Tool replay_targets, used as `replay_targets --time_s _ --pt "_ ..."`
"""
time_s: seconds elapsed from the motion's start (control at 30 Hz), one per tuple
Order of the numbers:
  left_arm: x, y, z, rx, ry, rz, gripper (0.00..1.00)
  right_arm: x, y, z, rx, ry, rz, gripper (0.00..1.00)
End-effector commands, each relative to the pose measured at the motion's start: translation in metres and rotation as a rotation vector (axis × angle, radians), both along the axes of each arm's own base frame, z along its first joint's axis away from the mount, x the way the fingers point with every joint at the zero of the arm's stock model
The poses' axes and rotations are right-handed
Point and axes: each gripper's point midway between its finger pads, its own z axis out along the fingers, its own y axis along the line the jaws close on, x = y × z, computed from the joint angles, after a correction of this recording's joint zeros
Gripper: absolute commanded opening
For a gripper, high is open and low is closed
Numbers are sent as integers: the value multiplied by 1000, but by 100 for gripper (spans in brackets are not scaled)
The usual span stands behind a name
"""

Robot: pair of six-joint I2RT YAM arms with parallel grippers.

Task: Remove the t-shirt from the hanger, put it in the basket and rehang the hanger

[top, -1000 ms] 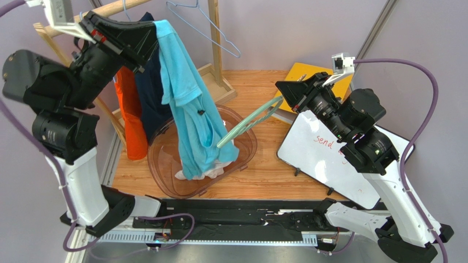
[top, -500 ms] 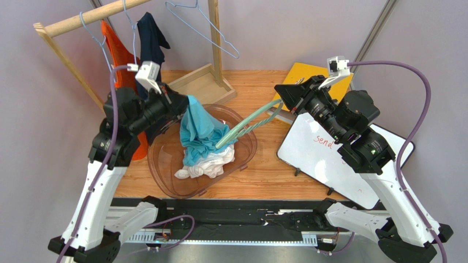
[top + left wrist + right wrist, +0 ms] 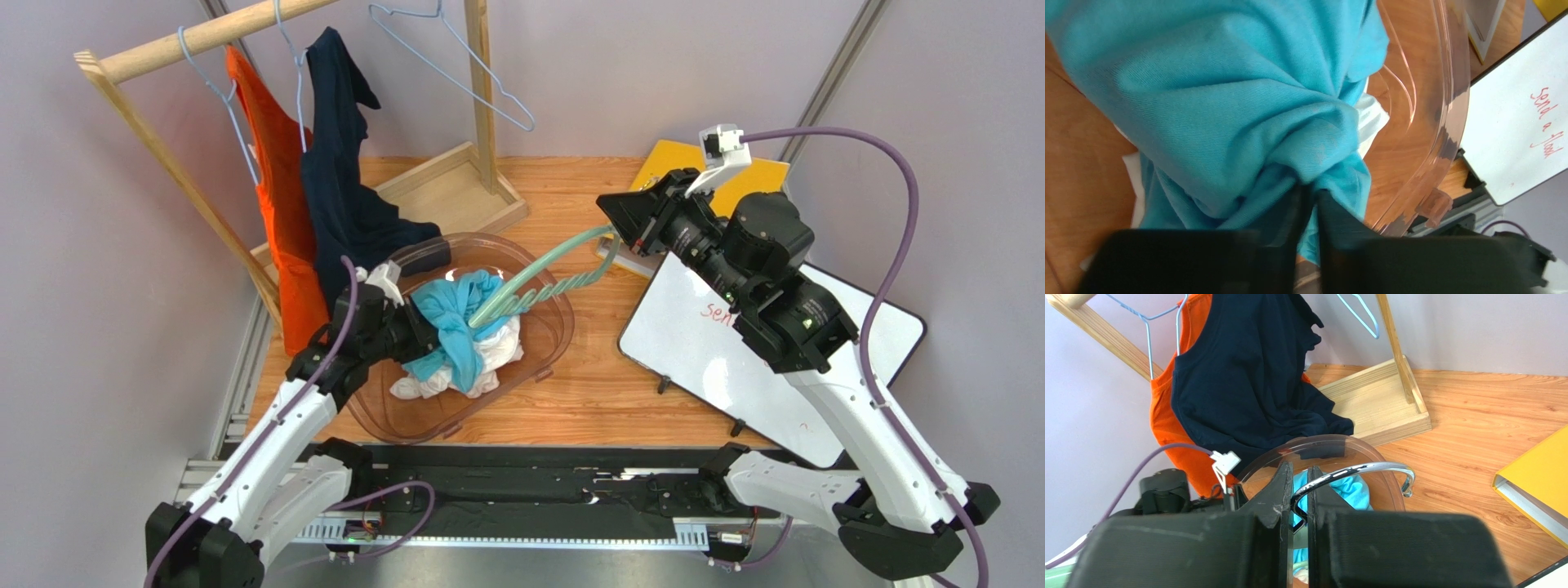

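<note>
At the far left the rack [image 3: 172,43] carries an orange top [image 3: 276,184] and a navy top [image 3: 337,172]; neither is my job. Next comes my left claw [image 3: 421,327], low in the bowl [image 3: 555,337], jaws nearly together and just opening to let go of the teal shirt [image 3: 456,321]. The shirt lies bunched in the bowl on a white cloth [image 3: 497,355]. Right of it the hanger [image 3: 546,272] slants up to my right claw [image 3: 617,229], which is clamped on its wire. The hanger's low end hangs in the air above the shirt, clear of it.

I judge this the last step: leaving the shirt, already off the hanger, in the bowl. The next move calls for my left claw to finish letting go of the shirt, and then for my right to open and release the hanger.

The top view alone shows the whole line from claw to claw. The left wrist view shows the loosening pinch, cloth gathered into the slit between my fingers [image 3: 1333,214], but no hanger. The right wrist view shows the wire between my fingers [image 3: 1281,478] and only a sliver of teal past the bowl's rim.
</note>
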Motion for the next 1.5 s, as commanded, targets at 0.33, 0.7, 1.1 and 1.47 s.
replay_targets --time_s 0.33,0.7,1.1,1.47 --pt "-48 1 185 -123 -552 -150 83 -2 16 20 -17 -90 88 0" --pt "-90 -20 260 -253 -630 -347 82 0 45 5 -136 -183 240 0" --pt "-118 -95 283 -682 -517 -743 77 0 66 -27 -288 -329 327 0" --pt "-142 -118 287 -731 -497 -845 78 -11 67 -28 -275 -382 367 0"
